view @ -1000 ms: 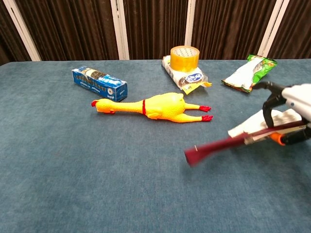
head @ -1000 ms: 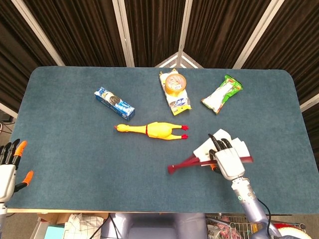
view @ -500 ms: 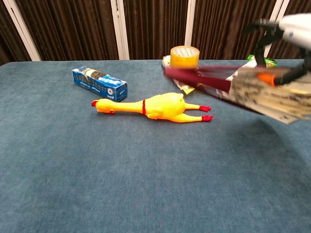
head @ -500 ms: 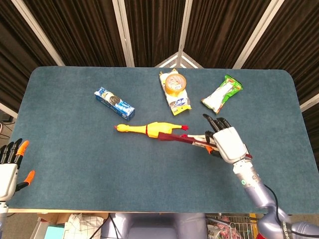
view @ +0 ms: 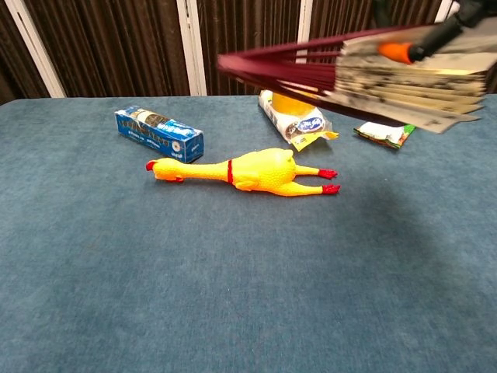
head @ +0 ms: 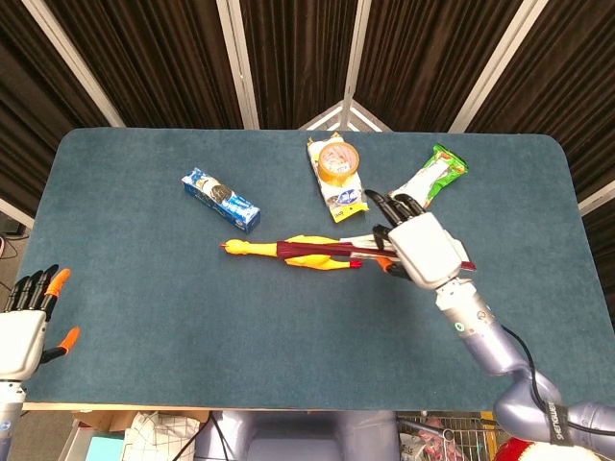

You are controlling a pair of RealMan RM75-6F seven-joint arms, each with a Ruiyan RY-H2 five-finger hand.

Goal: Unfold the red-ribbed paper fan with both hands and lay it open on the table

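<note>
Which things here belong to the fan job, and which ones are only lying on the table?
For the job:
- paper fan, lifted above the table
- right hand, holding the fan
- left hand, off the near left corner, holding nothing

Lying about:
- rubber chicken
- blue box
- tape roll
- green packet
</note>
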